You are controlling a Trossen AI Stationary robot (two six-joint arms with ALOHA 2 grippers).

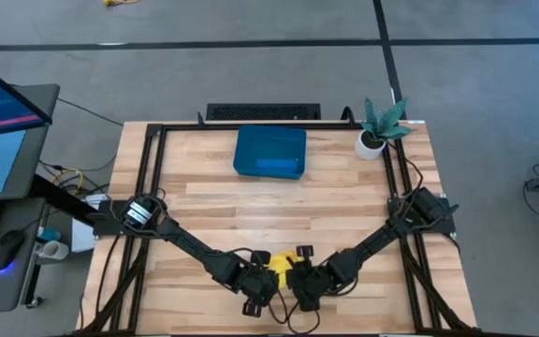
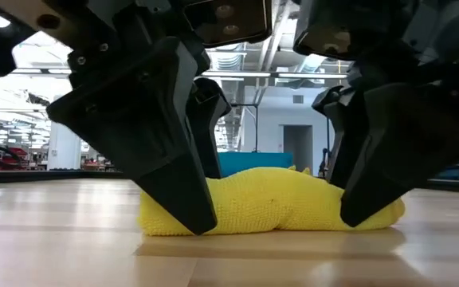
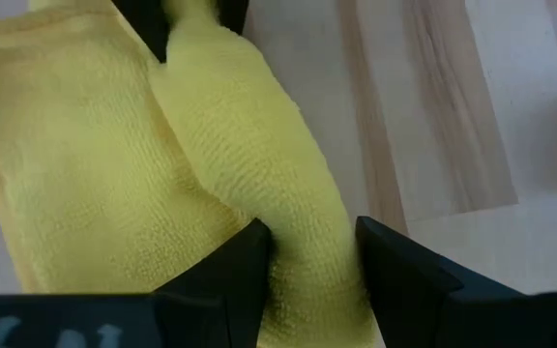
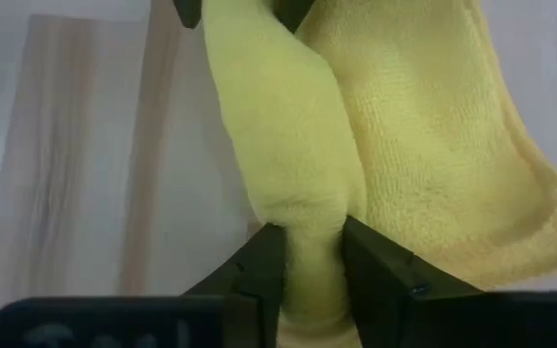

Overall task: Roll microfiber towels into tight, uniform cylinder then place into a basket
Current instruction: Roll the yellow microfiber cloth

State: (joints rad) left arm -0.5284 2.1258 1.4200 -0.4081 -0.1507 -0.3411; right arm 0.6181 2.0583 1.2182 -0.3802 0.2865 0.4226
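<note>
high: straight down, far | low: table-level, close | wrists: close, facing | shared: yellow towel (image 2: 269, 199)

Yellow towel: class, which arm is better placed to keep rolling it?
Neither clearly: the left tool and right tool each pinch an end of the yellow towel together, so likely both.

Two dark jointed arms, black cables along them, blunt wedge-shaped black fingers (image 2: 174, 159).

Two dark grippers press down at either end of the bunched yellow towel (image 2: 269, 203) on the tabletop (image 2: 229, 259).
</note>
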